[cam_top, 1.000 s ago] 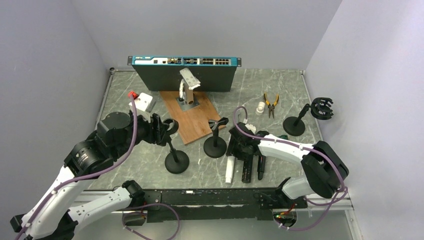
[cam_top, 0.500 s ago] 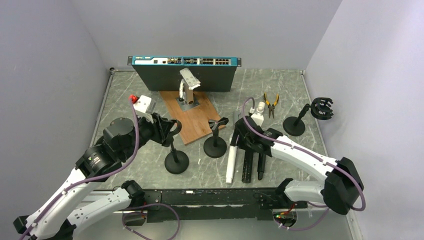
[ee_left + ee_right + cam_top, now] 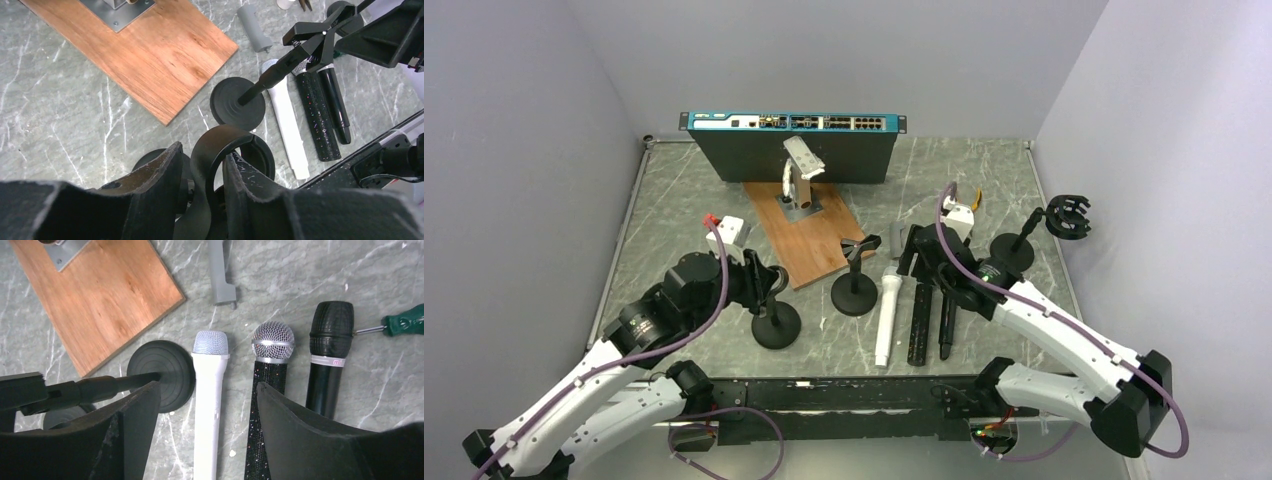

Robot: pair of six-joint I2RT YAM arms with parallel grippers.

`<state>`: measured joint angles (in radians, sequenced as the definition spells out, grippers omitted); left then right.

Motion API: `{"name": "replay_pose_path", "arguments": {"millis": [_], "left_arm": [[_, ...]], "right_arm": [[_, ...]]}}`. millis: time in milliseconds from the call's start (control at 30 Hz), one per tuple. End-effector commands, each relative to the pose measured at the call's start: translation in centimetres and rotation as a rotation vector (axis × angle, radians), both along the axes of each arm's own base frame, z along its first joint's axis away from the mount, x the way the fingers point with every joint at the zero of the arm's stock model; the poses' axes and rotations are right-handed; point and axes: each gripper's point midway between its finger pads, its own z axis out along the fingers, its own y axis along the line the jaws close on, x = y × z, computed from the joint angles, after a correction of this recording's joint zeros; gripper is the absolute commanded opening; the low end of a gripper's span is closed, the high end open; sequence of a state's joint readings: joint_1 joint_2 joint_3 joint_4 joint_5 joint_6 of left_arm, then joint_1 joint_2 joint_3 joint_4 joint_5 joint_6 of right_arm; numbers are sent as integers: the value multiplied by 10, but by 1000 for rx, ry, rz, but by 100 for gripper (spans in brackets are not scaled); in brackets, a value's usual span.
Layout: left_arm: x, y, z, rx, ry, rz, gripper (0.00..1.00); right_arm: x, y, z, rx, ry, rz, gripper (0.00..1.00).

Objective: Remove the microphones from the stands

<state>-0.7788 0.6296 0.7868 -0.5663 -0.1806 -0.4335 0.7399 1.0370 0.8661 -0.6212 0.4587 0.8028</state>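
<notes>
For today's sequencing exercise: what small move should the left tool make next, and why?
Probably open and release: the left tool pinches the empty clip ring of its stand, while the white microphone already lies on the table below the open right tool.

I see a grey stone table (image 3: 679,205) holding a flat brown wooden board (image 3: 809,245), and nearer, a white microphone (image 3: 887,320) beside two black microphones (image 3: 920,325).
</notes>
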Motion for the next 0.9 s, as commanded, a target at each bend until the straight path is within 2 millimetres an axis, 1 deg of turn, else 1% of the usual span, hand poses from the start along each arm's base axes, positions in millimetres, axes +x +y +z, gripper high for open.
{"name": "replay_pose_path", "arguments": {"millis": [0, 133, 167, 333, 467, 667, 867], "left_arm": [[-18, 14, -44, 127, 147, -3, 44], [-11, 15, -18, 117, 89, 7, 62], [-9, 16, -7, 112, 67, 12, 66], [-2, 14, 34, 112, -5, 0, 71], [-1, 17, 63, 83, -58, 6, 75], [-11, 18, 99, -21, -149, -20, 79], [-21, 22, 130, -130, -249, -37, 85]], "right_arm": [[8, -7, 37, -21, -106, 18, 76], [7, -9, 49, -32, -143, 49, 85], [7, -11, 52, -37, -151, 50, 87], [6, -12, 63, -47, -177, 74, 91], [5, -9, 71, -37, -186, 99, 93], [5, -7, 87, -17, -218, 112, 95], [8, -4, 102, -16, -283, 147, 98]]}}
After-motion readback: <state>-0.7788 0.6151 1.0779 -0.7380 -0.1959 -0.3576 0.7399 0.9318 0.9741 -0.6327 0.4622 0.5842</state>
